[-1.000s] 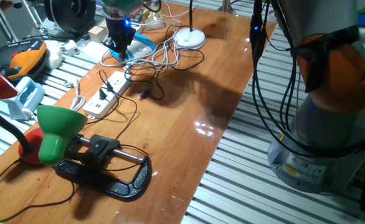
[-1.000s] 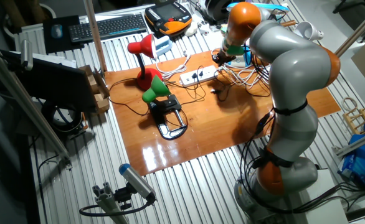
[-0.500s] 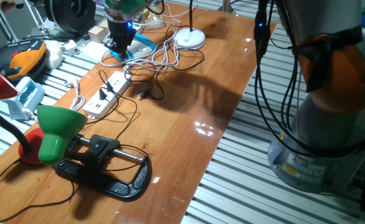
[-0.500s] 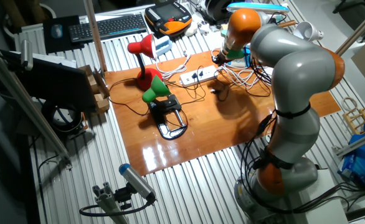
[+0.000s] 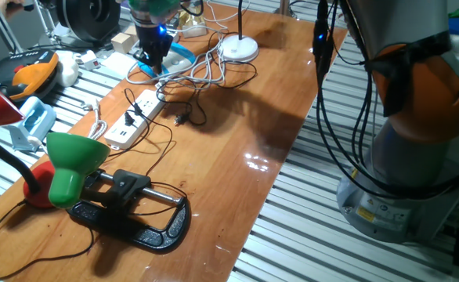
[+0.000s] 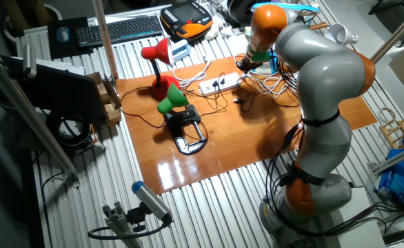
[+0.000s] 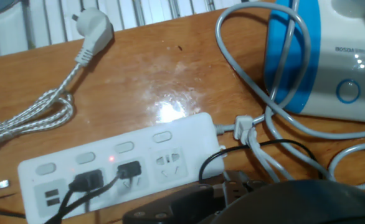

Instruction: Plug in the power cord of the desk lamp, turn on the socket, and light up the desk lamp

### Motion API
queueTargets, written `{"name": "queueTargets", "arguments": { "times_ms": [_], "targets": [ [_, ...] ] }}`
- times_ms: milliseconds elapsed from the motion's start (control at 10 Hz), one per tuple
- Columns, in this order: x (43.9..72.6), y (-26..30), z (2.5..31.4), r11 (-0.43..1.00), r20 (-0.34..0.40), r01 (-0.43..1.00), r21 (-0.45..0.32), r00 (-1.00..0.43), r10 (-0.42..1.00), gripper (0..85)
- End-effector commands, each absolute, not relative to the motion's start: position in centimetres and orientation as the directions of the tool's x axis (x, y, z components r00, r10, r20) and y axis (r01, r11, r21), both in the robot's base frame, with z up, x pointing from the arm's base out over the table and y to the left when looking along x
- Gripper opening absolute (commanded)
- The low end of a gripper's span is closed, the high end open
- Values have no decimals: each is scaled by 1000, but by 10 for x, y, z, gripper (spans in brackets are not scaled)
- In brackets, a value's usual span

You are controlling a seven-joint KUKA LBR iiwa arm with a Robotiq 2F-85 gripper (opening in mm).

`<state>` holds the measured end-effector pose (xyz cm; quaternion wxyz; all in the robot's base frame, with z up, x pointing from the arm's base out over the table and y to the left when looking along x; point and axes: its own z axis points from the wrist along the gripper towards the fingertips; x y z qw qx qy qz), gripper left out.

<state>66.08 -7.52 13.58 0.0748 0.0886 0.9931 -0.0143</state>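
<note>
- The black two-finger gripper [image 5: 150,64] hangs low over the far end of the long white rectangular power strip [image 7: 120,165]; in the hand view only dark, blurred finger parts fill the bottom edge, so it cannot be told whether the jaws are parted or clenched, or whether they grasp anything.
- In the hand view, two black plugs [image 7: 108,176] sit in the strip's outlets side by side, and a small red light [image 7: 111,159] glows just above them. The outlet next to them, nearest the fingers, is free.
- A thin white cable [image 7: 257,146] runs past the strip's end just beside the fingers, with a white fitting on it close to the strip's corner.
- Behind the cable lies a white and blue device [image 7: 332,56], with grey cable looped around it.
- A white three-pin plug on a braided cord [image 7: 94,36] lies flat on the wooden table [image 5: 276,102], well apart from the strip.
- The desk lamp with the flat round white disc base [image 5: 239,49] stands farther along the table, loose white cable coiled between it and the gripper.
- At the near end stand a green cone-shaded lamp on a black clamp [image 5: 74,163] and a red-shaded lamp [image 6: 157,55].
</note>
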Motion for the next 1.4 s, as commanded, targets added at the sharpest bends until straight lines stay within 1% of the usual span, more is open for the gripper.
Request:
{"name": "queueTargets", "arguments": {
  "times_ms": [0,300,700,800,1000,1200,1300],
  "targets": [
    [662,-80,134,985,-158,173,-15,-973,168,0],
    [669,-91,127,987,-177,158,-21,-973,151,0],
    [677,-98,106,988,-191,157,5,-969,155,0],
    [678,-99,104,988,-191,155,13,-969,155,0],
    [684,-102,110,990,-193,140,19,-971,141,0],
    [684,-105,110,988,-235,152,2,-960,149,340],
    [684,-106,109,986,-255,163,13,-953,161,340]
  ]
}}
